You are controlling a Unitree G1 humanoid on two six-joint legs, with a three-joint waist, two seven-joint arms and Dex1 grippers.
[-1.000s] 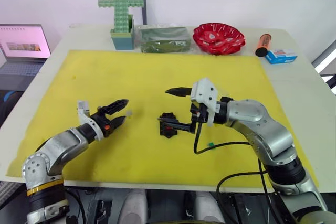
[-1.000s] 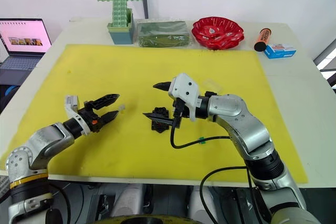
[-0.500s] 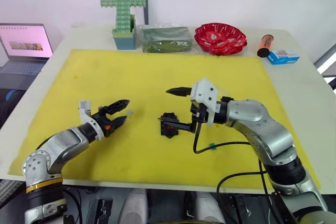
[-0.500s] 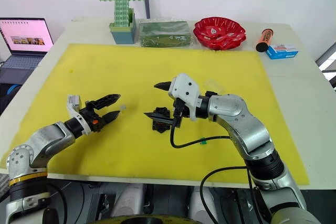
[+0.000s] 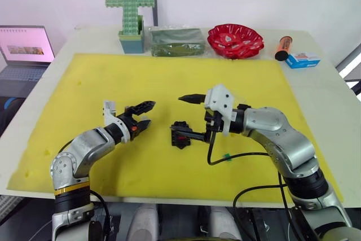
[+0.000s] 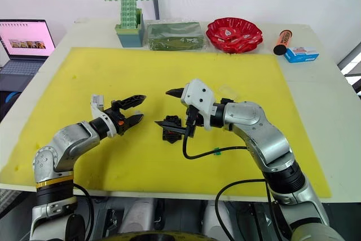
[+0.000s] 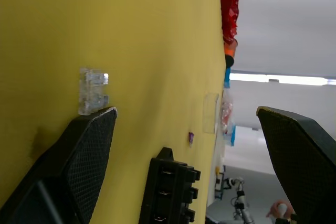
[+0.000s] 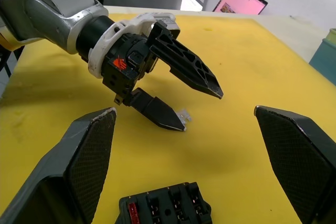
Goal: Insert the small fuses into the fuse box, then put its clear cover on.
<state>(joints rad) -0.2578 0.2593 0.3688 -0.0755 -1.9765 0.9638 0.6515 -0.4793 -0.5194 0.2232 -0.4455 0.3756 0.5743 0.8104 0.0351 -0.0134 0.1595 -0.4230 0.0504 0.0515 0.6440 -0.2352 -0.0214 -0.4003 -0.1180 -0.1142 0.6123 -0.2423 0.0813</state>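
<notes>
The black fuse box (image 5: 180, 134) lies mid-mat on the yellow mat (image 5: 169, 77), with a red fuse (image 8: 134, 212) in one of its slots. My right gripper (image 5: 177, 115) is open, its lower finger over the box and its upper finger above it. My left gripper (image 5: 148, 113) is open just left of the box, empty. A pale small fuse (image 7: 92, 90) lies on the mat at its lower fingertip (image 8: 173, 121). Beyond the box lie a purplish small fuse (image 7: 191, 138) and the clear cover (image 7: 210, 113).
Along the table's far edge stand a green cross in a teal pot (image 5: 131, 18), a green package (image 5: 175, 42), a red bowl (image 5: 235, 40), an orange tube (image 5: 283, 47) and a blue box (image 5: 302, 59). A laptop (image 5: 25, 49) sits off the left.
My left gripper has moved right, toward the fuse box, and its lower fingertip now reaches the pale fuse. The right arm has stayed put.
</notes>
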